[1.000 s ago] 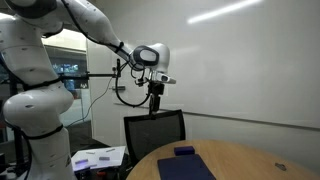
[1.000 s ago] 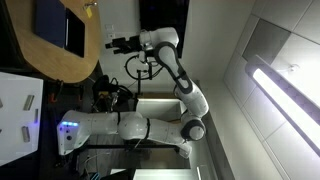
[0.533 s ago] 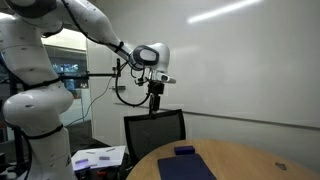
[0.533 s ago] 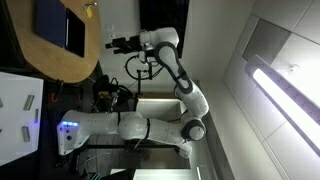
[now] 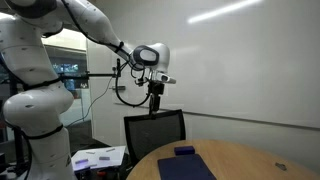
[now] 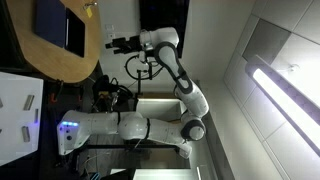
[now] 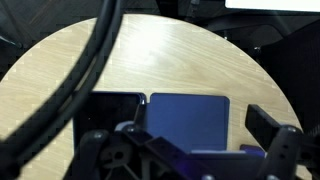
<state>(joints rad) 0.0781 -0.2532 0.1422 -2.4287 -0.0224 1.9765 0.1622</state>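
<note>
Left to right: the pincer hangs high above the round table, well apart from the blue pad on the left part of the round table. In the wrist view its fingers stand spread and empty (pad below). A good approach likely keeps the pad centred and descends squarely.

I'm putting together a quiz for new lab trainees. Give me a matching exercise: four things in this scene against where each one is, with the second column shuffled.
Things:
1. hand
2. blue mat
3. black chair
4. papers

Places:
A. pushed up to the round table
B. low down, next to the robot's white body
C. flat on the tabletop
D. high in the air, touching nothing

Pairs: 1-D, 2-C, 3-A, 4-B
</note>
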